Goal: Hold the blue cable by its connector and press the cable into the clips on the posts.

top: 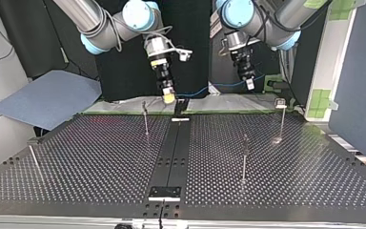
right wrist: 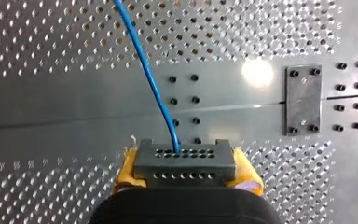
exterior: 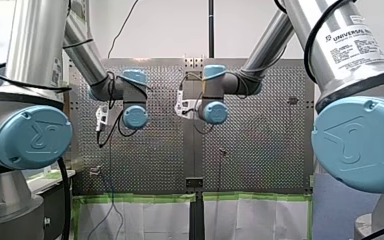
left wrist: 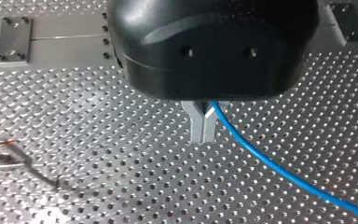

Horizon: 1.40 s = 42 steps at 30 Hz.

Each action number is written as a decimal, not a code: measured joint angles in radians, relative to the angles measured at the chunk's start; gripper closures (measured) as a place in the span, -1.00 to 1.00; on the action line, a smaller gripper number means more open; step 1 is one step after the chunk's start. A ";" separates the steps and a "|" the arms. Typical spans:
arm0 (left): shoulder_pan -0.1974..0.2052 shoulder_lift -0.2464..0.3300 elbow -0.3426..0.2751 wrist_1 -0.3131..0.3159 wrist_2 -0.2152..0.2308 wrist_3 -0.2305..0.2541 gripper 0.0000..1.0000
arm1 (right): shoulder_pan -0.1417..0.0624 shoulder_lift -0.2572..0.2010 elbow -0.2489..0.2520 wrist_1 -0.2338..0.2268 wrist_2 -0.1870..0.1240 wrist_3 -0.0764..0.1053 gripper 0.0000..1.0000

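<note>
Blue cable (right wrist: 150,79): one end enters the grey connector (right wrist: 185,158), a block with 2 rows of small holes. From there the cable runs away over the perforated table (right wrist: 51,37).

Connector: held between the yellow pads (right wrist: 125,173) of my right gripper (right wrist: 186,179), one pad on each side and both touching it. In the top view this gripper (top: 169,98) hangs above the far edge of the table, near the middle strip.

Cable in the top view (top: 198,90): it shows as a low blue line strung between the 2 grippers, behind the far table edge.

My left gripper (left wrist: 203,133): the metal fingers (left wrist: 196,126) are pressed together with only a thin seam between them. The cable (left wrist: 279,170) comes out at their root, just beside one finger, and slants away across the table. I cannot tell whether it is pinched there or merely passes alongside.

Posts, top view: 4 thin uprights stand on the table (top: 100,157):
- 1 nearest the right gripper (top: 146,119)
- 1 at the view's left edge (top: 34,161)
- 2 at the view's right (top: 244,160) (top: 281,117)

All 4 are well apart from the cable.

A bolted plate (right wrist: 303,100) sits on the smooth middle strip, beside the right gripper.
</note>
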<state>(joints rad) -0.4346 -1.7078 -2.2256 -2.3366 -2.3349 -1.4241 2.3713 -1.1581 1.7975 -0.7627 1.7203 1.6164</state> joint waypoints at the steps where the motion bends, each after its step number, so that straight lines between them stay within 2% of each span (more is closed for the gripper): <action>1: 0.003 0.008 0.001 -0.008 0.006 -0.003 1.00 | 0.001 0.000 -0.005 0.003 -0.002 0.004 1.00; 7: 0.021 0.066 0.001 -0.053 0.054 -0.029 1.00 | 0.012 0.001 -0.040 0.031 -0.012 0.026 1.00; 12: 0.043 0.117 0.003 -0.068 0.084 -0.023 1.00 | 0.029 0.003 -0.076 0.049 -0.018 0.057 1.00; 16: 0.046 0.114 0.014 -0.092 0.112 -0.042 1.00 | 0.045 0.004 -0.107 0.071 -0.026 0.081 1.00; 26: 0.084 0.143 0.040 -0.126 0.173 -0.059 1.00 | 0.068 0.024 -0.162 0.108 -0.023 0.115 1.00; 29: 0.087 0.132 0.062 -0.154 0.181 -0.079 1.00 | 0.071 0.029 -0.169 0.110 -0.018 0.131 1.00; 33: 0.088 0.153 0.079 -0.182 0.182 -0.088 1.00 | 0.072 0.034 -0.184 0.112 -0.015 0.146 1.00; 39: 0.104 0.202 0.094 -0.200 0.191 -0.111 1.00 | 0.079 0.051 -0.221 0.136 -0.018 0.157 1.00; 42: 0.109 0.201 0.099 -0.203 0.198 -0.128 1.00 | 0.080 0.055 -0.241 0.146 -0.023 0.168 1.00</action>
<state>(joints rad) -0.3254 -1.5069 -2.1262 -2.5399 -2.1365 -1.5518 2.4510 -1.1027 1.5562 -0.6165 1.6974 1.7843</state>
